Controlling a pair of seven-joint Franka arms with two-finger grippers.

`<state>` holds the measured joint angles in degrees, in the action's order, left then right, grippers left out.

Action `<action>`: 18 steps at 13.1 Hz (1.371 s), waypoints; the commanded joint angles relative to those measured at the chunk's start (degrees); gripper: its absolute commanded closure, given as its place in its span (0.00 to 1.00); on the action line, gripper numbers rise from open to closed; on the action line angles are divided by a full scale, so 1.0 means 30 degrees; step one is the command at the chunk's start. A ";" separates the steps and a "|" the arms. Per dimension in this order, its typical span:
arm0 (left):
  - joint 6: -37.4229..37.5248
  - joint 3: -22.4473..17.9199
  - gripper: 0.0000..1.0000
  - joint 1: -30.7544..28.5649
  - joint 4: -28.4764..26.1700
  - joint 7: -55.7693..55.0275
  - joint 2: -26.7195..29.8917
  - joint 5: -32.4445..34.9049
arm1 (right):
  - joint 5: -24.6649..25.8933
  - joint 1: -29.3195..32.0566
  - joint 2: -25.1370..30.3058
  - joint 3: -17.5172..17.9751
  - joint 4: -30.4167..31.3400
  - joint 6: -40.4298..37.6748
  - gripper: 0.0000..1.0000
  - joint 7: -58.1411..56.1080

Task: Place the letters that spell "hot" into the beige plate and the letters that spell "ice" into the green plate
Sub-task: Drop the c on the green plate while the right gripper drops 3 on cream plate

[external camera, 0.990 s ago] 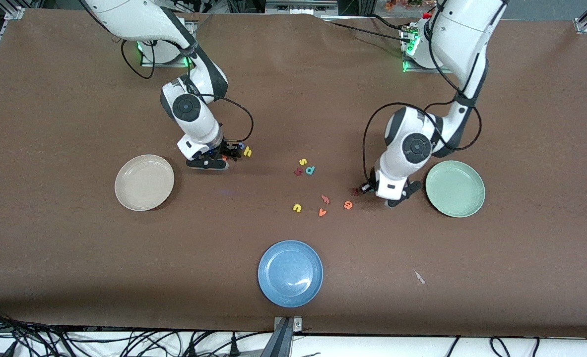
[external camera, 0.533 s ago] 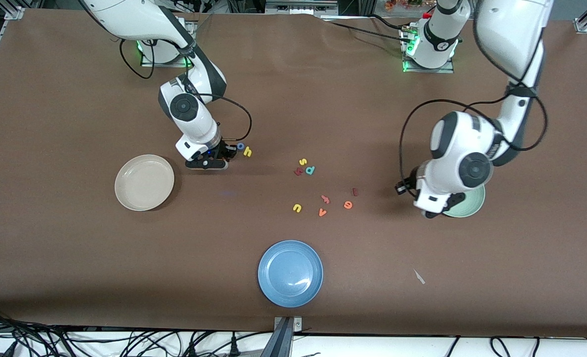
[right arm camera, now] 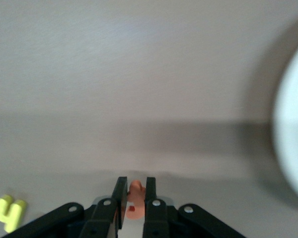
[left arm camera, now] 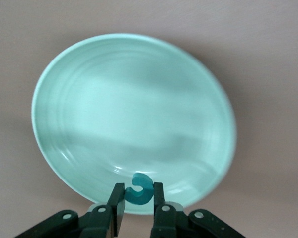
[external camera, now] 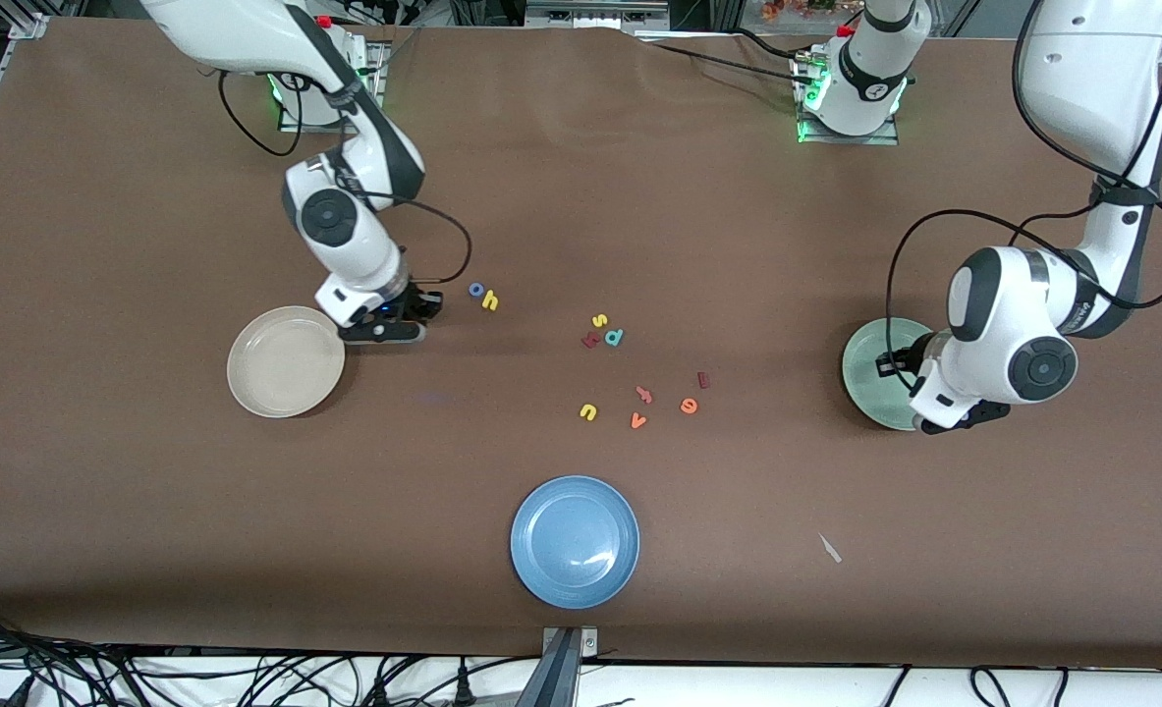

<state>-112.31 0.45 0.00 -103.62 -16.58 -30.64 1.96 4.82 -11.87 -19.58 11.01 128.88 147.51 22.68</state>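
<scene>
Over the green plate I have the left gripper clamped on the teal c, pinched across its curve between both fingers. At the right arm's end of the table, the right gripper is closed on an orange letter, which I take for the t; it hangs just beside the beige plate, whose pale rim shows at the edge of the right wrist view.

Both plates look empty as far as I can see; the left arm hides part of the green one in the front view. On the table, the blue o and yellow h lie touching or nearly so, near the right gripper. The dark red i and orange e lie mid-table, close to the u, v and another orange piece. The s and d sit a little farther from the front camera. The blue plate is not part of my job.

These letters look like light, soft foam. I judge they could squash, twist or cling to a pad on release, so I'd grip lightly across a thin stroke. The o wants one finger through its hole or a pinch across the ring, and the i a pinch across its narrow width. With h and o so close, I risk nudging one while taking the other.
</scene>
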 commanded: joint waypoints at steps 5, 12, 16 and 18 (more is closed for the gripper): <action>0.0142 0.0288 0.00 -0.0848 0.0233 0.1046 -0.0539 0.0316 | 0.0093 0.5795 0.2309 0.0843 0.0311 -0.2208 0.95 -0.8634; 0.1251 0.0435 0.00 -0.0643 0.2543 0.0782 0.0458 -0.0561 | -0.0609 0.6565 0.1751 0.0255 -0.0217 -0.2266 0.52 -0.9065; 0.2076 0.0435 0.00 -0.0526 0.3632 0.0578 0.0458 -0.1615 | -0.0640 0.5925 0.1927 0.1515 -0.0217 -0.2383 0.37 -0.5751; 0.2076 0.0725 0.00 -0.0265 0.3808 -0.0530 0.0458 -0.1795 | -0.0670 0.4286 0.2248 0.1487 -0.0188 -0.2413 0.32 -0.2218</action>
<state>-107.49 1.99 -1.78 -93.29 -15.39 -29.49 -2.30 3.85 4.80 -13.97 15.47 128.50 140.99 8.37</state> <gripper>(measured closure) 0.000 0.361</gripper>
